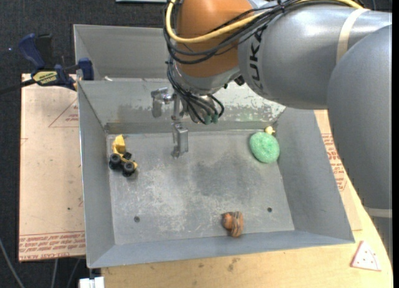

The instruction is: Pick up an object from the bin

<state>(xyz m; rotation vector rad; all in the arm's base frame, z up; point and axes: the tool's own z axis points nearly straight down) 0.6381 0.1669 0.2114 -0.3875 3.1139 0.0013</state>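
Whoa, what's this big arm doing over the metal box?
A robot arm reaches into a grey metal bin to pick something out. Its gripper hangs low near the back, over bare floor, between a small yellow-and-black toy on the left and a green lump on the right. A little brown thing lies near the front. All three lie on the floor, none lifted yet.

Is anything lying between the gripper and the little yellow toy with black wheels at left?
Nothing visible: only bare grey bin floor separates the gripper from the yellow toy with black wheels. The green lump lies on the other side.
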